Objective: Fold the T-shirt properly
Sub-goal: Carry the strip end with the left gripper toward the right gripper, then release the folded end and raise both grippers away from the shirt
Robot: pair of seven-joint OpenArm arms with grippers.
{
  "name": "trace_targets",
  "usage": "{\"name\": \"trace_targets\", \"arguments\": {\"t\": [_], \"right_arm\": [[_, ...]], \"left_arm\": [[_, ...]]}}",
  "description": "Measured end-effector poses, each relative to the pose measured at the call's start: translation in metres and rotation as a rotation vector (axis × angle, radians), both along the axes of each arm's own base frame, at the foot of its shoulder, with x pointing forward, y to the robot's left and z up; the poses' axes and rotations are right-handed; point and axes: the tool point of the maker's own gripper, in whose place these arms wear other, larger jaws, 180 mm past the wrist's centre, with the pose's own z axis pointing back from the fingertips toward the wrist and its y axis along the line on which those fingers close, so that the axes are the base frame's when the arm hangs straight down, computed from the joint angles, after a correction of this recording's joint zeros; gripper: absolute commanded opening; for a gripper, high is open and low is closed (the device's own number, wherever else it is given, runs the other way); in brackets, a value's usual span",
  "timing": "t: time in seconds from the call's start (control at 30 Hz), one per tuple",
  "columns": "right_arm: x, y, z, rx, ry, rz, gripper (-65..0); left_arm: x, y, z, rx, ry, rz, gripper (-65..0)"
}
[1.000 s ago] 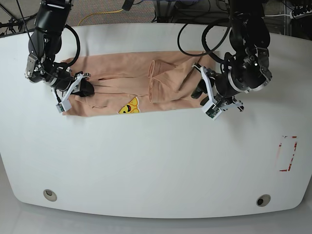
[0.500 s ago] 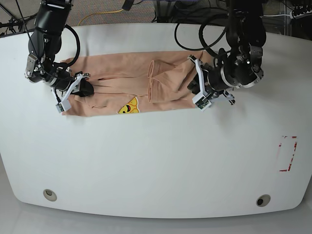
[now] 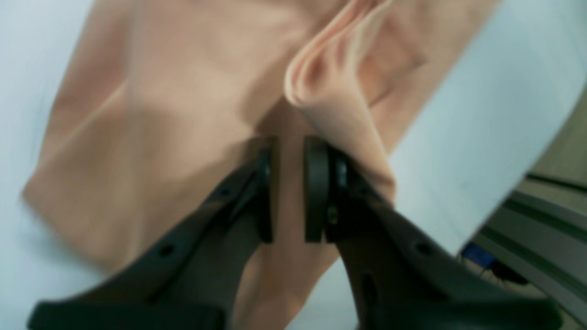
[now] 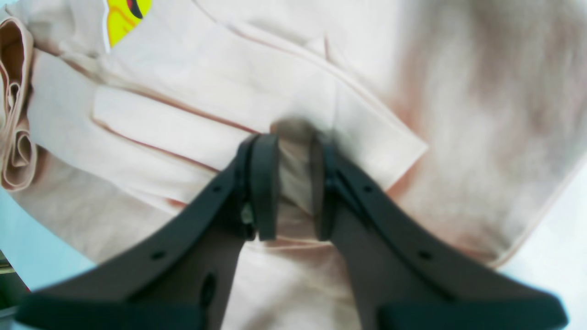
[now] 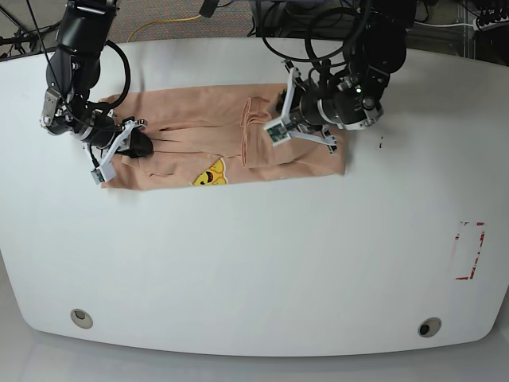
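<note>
Lying across the upper half of the white table (image 5: 238,263), the T-shirt (image 5: 199,119) is stretched with its long axis running from 9 to 3 o'clock in the base view. No readable writing or brand mark is seen; the only marking is a small yellow cartoon print (image 5: 211,173) at the garment's near edge, also caught in the right wrist view at 11 o'clock.

At the 9 o'clock end, the right gripper (image 5: 135,145) is pressed onto the cloth, and its jaws are nearly shut with a thin fold of fabric pinched between them, as seen in the right wrist view (image 4: 286,192).

Toward 3 o'clock, the left gripper (image 5: 290,119) is set over the bunched fabric near the shirt's middle. In the blurred left wrist view its jaws (image 3: 289,192) stand almost closed on a strip of cloth, with a rolled fold rising just past the fingertips.
</note>
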Motion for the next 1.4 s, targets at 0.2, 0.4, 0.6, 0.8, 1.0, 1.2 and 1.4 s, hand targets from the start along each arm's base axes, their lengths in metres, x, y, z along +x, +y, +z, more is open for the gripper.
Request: {"name": "trace_targets", "arguments": {"t": [0.2,0.4,0.6,0.8,1.0,1.2,1.4], "right_arm": [[0.000,0.000,0.000,0.001,0.000,0.000,-52.8],[0.000,-0.001,0.000,0.000,-0.001,-0.005,-52.8],[-0.001,-0.004,-0.001,0.019,-0.004,-0.048,-52.0],[-0.001,-0.003,0.000,0.021,-0.005,-0.048,-52.0],[0.000,-0.003,0.007,-0.034,0.000,-0.023,-49.6],[-0.003,-0.015,0.025,-0.174,0.037,0.028,-24.4],[0.022,-0.043,0.077,-0.155,-0.089,-0.075,-9.8]], "left_arm": [[-0.004,-0.022,0.013,-0.012,-0.047,-0.110,-56.8],[0.028,0.000,0.025,0.021,-0.119,-0.030,-56.8],[0.071,0.009,0.052,-0.005,-0.233,0.070,-49.9],[0.080,-0.011,0.055,-0.057,-0.216,0.084,-39.6],[0.061,0.011,0.042,-0.032,-0.186,0.115,-52.8],[0.040,0.072,0.012,0.046,-0.105,0.258,-54.4],[0.030,0.095,0.002,0.014,-0.091,0.336,-54.4]]}}
